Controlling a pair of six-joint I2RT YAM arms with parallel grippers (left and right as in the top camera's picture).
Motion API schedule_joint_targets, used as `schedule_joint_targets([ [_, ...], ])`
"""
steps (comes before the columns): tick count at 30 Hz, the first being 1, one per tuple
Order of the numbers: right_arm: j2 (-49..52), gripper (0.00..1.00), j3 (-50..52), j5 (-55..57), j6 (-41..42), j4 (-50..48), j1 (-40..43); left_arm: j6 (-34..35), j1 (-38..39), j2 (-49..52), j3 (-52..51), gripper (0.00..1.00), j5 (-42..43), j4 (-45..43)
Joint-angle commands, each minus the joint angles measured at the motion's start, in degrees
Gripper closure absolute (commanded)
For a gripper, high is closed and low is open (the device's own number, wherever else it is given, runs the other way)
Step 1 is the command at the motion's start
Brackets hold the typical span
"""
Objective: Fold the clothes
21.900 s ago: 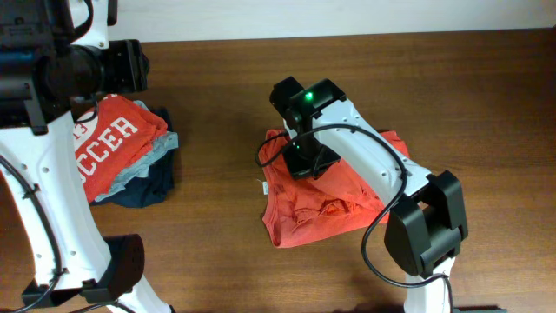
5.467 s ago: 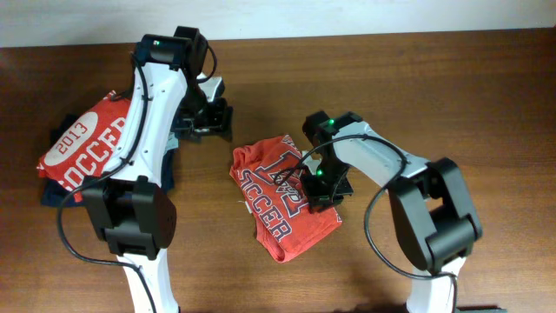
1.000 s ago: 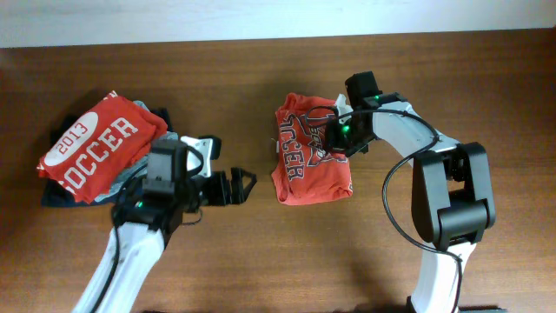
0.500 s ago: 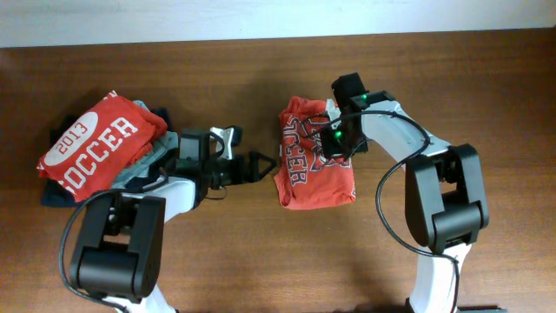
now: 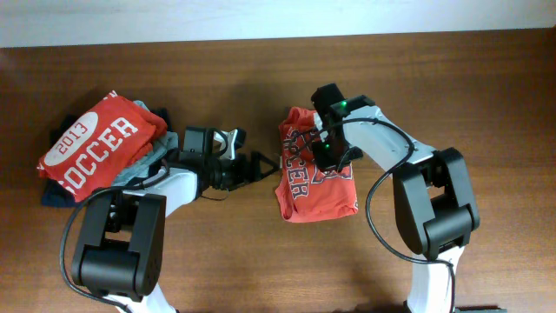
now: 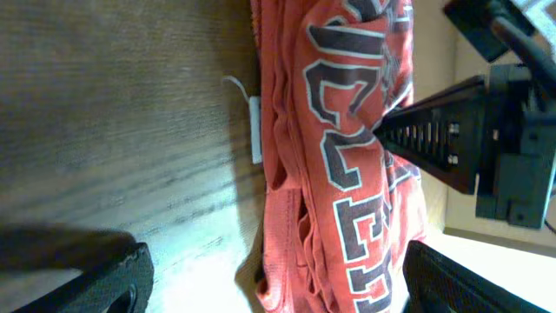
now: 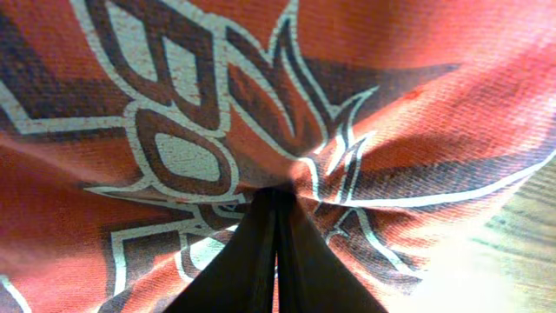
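Your right gripper [image 7: 276, 248] has its fingers shut together on a small pucker of the orange-red short-sleeved T-shirt with the navy-and-white mascot print [image 5: 317, 187]. The creases in the cloth run in toward the fingertips, right on the logo. Your left gripper [image 5: 265, 163] has its jaws standing well apart, low over the brown wooden table [image 5: 434, 87] and aimed at the shirt's left edge.

That approach is the main change. A second ago the left gripper was just short of the shirt and pointed toward it. It has since moved in a little and now sits just beside the edge with the white care tag [image 6: 254, 130]. The shirt itself has shifted only slightly under the right gripper and lies as a compact folded rectangle, print up, near the table's middle.

The fold looks nearly done. You seem set to take the left edge, perhaps to carry the shirt toward the pile topped by the red "2013 SOCCER" shirt [image 5: 95, 148].
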State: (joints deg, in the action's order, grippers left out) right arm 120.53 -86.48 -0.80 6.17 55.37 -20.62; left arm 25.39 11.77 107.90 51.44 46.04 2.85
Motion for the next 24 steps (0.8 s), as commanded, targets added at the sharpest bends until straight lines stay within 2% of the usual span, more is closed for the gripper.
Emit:
schedule_joint_targets([
  [1, 4.76, 0.96, 3.96, -1.27, -0.44, 2.29, -3.3, 2.99, 1.64, 2.03, -0.33, 0.07, -5.11, 3.54],
  [9, 4.76, 0.96, 3.96, -1.31, -0.39, 2.34, -4.0, 11.5, 7.02, 6.03, -0.33, 0.03, -6.34, -5.05],
  [14, 4.33, 0.96, 3.96, -1.29, -0.42, 2.69, -4.07, 15.58, 7.04, 11.72, -0.33, 0.04, -1.33, -12.04],
  [20, 3.65, 0.96, 3.96, -1.29, -0.42, 2.71, -4.07, 16.0, 7.06, 12.81, 0.15, 0.05, -0.26, -12.9],
  [22, 3.45, 0.96, 3.96, -1.07, -0.28, 2.75, -4.04, 16.0, 7.21, 12.81, 0.33, 0.08, 0.09, -12.59],
  [24, 2.84, 0.96, 3.96, 0.96, 2.27, 2.99, -3.82, 16.0, 7.21, 12.81, 0.33, 0.08, 0.09, -12.22],
])
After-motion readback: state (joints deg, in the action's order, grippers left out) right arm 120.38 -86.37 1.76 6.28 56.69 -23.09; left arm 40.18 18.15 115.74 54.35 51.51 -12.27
